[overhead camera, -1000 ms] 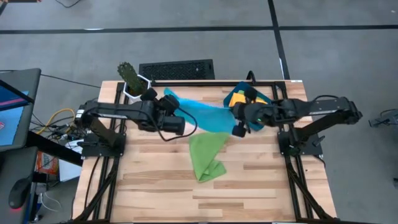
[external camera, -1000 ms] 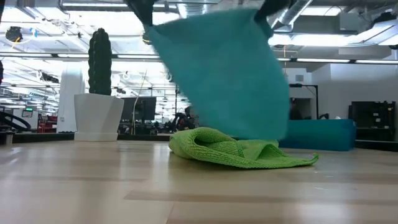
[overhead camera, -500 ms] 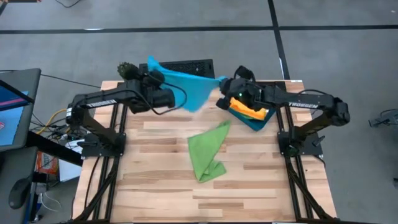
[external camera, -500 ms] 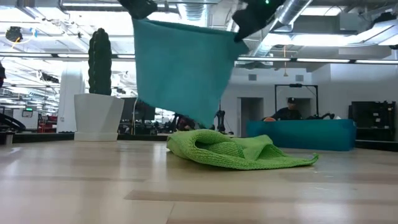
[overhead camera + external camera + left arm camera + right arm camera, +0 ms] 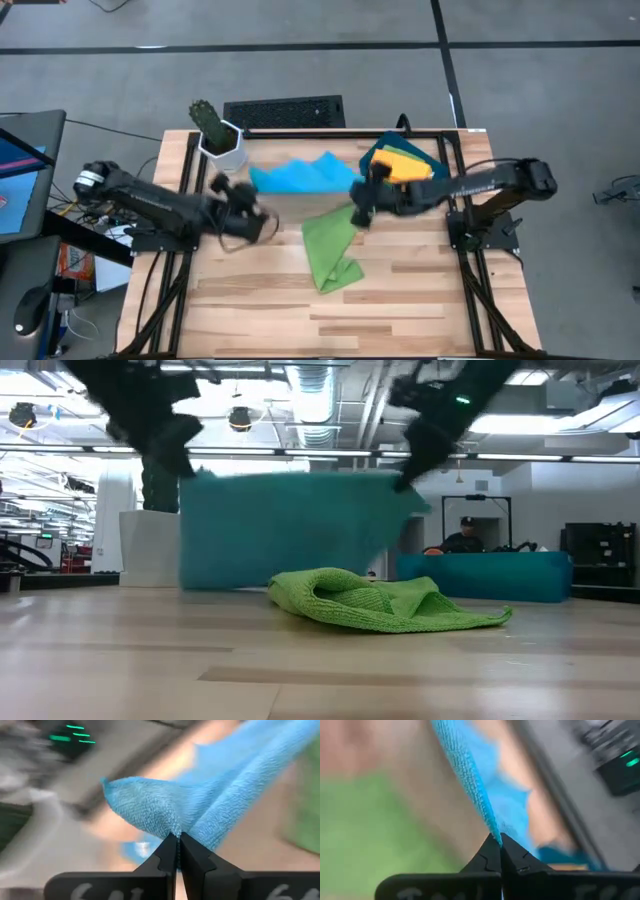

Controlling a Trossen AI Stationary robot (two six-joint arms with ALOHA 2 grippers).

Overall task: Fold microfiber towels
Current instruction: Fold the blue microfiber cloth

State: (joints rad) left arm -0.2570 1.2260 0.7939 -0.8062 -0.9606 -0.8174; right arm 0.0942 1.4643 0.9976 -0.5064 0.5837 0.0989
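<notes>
Blue towel (image 5: 300, 177) is strung between both grippers, one top corner each. Left gripper (image 5: 243, 213) is pressed together on its corner; in the left wrist view the cloth (image 5: 200, 810) comes straight out from between the fingertips (image 5: 175, 851). Right gripper (image 5: 358, 208) likewise pinches the opposite corner, w/ the edge (image 5: 470, 775) running away from the pinch point (image 5: 500, 851).

Key relation: the towel's long axis runs gripper to gripper, roughly parallel to the table's back edge. From both pinch points the cloth trails off toward the far side of the table, w/ the free end draped down on the wood there. In the low view it hangs as a near-flat sheet (image 5: 290, 530) between the two arms, lower edge at or near table level; actual contact can't be confirmed from that angle. Neither arm is nearer: each has its own corner, so the coming lay-down or fold probably needs both moving together, keeping the top edge taut.

Green towel (image 5: 335, 248) lies crumpled on the table, just below and between the grippers, nearer the right one. It's in front of the blue sheet in the low view (image 5: 385, 603), and could get caught if the blue one is drawn forward.

Orange and green towels (image 5: 403, 165) sit in the tray (image 5: 377, 153) beyond the right gripper.

No brand or writing legible here.
</notes>
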